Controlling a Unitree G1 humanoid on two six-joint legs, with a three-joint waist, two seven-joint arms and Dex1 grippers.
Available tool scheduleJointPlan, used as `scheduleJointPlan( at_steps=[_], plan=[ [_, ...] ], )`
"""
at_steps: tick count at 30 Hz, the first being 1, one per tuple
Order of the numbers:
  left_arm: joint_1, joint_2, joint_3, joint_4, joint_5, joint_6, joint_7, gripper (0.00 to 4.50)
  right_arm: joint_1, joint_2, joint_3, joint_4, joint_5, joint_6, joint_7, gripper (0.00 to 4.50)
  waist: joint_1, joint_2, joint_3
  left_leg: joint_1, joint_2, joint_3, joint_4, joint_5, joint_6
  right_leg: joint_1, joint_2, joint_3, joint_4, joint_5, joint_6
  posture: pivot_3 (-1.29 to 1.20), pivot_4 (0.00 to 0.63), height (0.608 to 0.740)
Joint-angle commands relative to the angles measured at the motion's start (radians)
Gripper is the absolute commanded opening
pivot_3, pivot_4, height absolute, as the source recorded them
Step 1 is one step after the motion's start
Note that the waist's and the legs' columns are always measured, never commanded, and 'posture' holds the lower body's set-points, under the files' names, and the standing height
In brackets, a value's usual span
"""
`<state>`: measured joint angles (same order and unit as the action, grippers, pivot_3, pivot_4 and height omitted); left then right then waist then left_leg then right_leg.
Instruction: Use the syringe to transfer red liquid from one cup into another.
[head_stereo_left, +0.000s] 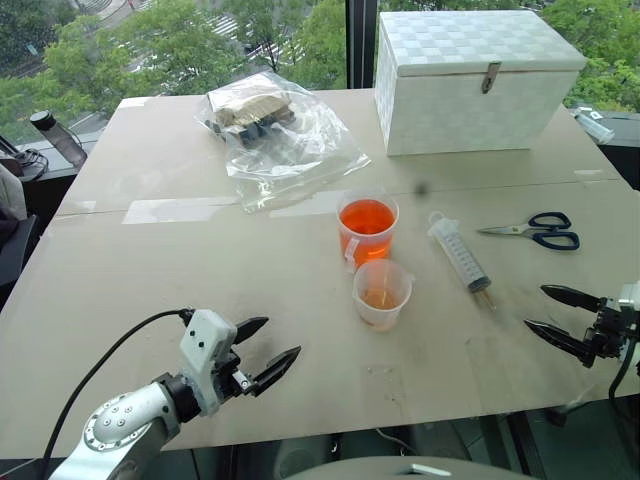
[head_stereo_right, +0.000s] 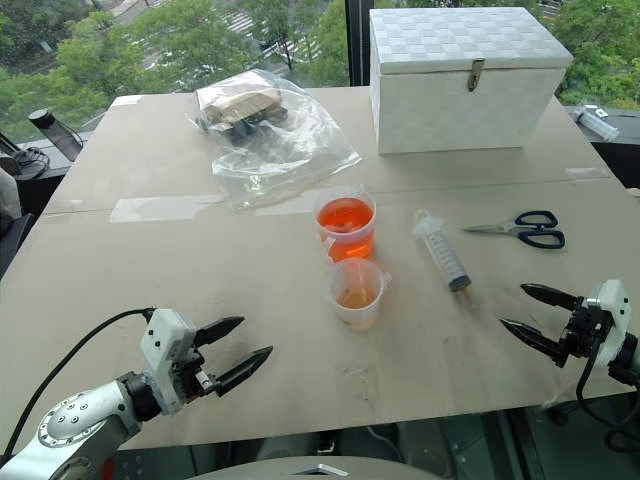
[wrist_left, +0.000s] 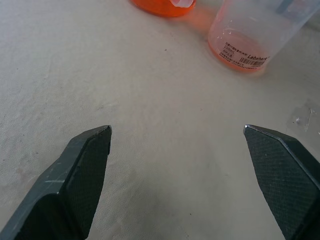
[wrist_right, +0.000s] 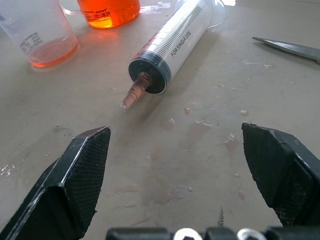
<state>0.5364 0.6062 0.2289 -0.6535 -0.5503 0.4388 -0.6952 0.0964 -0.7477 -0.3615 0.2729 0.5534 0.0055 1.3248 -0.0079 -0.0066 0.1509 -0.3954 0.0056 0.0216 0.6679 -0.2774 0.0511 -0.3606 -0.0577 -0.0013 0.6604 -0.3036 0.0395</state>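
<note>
A: Step in hand?

B: Opening of the task, by the look of it. Syringe lying flat and untouched on the table, tip toward the near edge, at about three o'clock from the two cups. Right gripper near that tip at roughly five o'clock, jaws wide apart, holding nothing. Left gripper at about seven o'clock from the cups, jaws likewise spread and empty.

A: Next move?

B: Probably closing the right jaws across the barrel, then lifting and dipping the tip into the vivid tabbed cup. Red liquid deep there; only a shallow film in the frosted cup just in front.

A: Surface and room?

B: Broad beige tabletop, a few wet spots near the syringe tip. White woven box at one o'clock, clear plastic bag at eleven, blue-handled scissors at three. Windows and green trees beyond.
</note>
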Motion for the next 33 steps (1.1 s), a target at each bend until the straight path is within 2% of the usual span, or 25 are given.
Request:
scheduleJointPlan(
  at_steps=[1,4,13,24,29,33],
  plan=[
    [-0.003,0.017,0.040,-0.038,-0.029,0.004,-0.012,4.32,-0.006,-0.025,-0.031,-0.018,0.011,0.001,0.013,4.47,0.000,0.000,0.000,0.000,0.000,0.000,0.000,0.000,0.000,0.000,0.000,0.000,0.000,0.000,0.000,0.00,0.150,0.740],
    [-0.009,0.026,0.064,-0.066,-0.056,0.032,0.002,4.32,-0.010,-0.034,-0.023,-0.011,-0.004,0.007,0.009,4.47,0.000,0.000,0.000,0.000,0.000,0.000,0.000,0.000,0.000,0.000,0.000,0.000,0.000,0.000,0.000,0.00,0.150,0.740],
    [-0.056,0.004,0.032,-0.109,-0.064,0.095,0.079,4.32,-0.018,-0.044,-0.018,-0.038,-0.011,0.033,-0.012,4.47,0.000,0.000,0.000,0.000,0.000,0.000,0.000,0.000,0.000,0.000,0.000,0.000,0.000,0.002,0.003,0.00,0.150,0.740],
    [-0.008,-0.028,0.019,-0.119,-0.054,0.075,0.073,4.32,0.032,-0.048,-0.034,-0.155,-0.016,0.102,-0.081,4.47,0.002,0.000,0.000,0.000,0.000,0.000,0.000,0.000,0.000,0.000,0.000,0.000,0.000,0.002,0.003,0.00,0.150,0.740],
    [-0.048,0.004,0.047,-0.128,-0.065,0.082,0.069,4.32,0.000,-0.043,-0.028,-0.295,0.006,0.241,-0.216,4.47,0.003,0.001,0.000,0.000,0.000,0.000,0.000,0.000,0.000,0.000,0.000,0.000,0.000,0.001,0.002,0.00,0.150,0.740],
    [-0.077,0.070,0.097,-0.150,-0.108,0.092,0.012,4.32,-0.103,-0.084,0.003,-0.434,0.068,0.469,-0.326,4.47,-0.002,0.002,0.001,-0.001,0.000,0.000,0.000,0.000,0.000,-0.001,0.000,0.000,0.000,0.001,0.001,0.00,0.150,0.740]
  ],
)
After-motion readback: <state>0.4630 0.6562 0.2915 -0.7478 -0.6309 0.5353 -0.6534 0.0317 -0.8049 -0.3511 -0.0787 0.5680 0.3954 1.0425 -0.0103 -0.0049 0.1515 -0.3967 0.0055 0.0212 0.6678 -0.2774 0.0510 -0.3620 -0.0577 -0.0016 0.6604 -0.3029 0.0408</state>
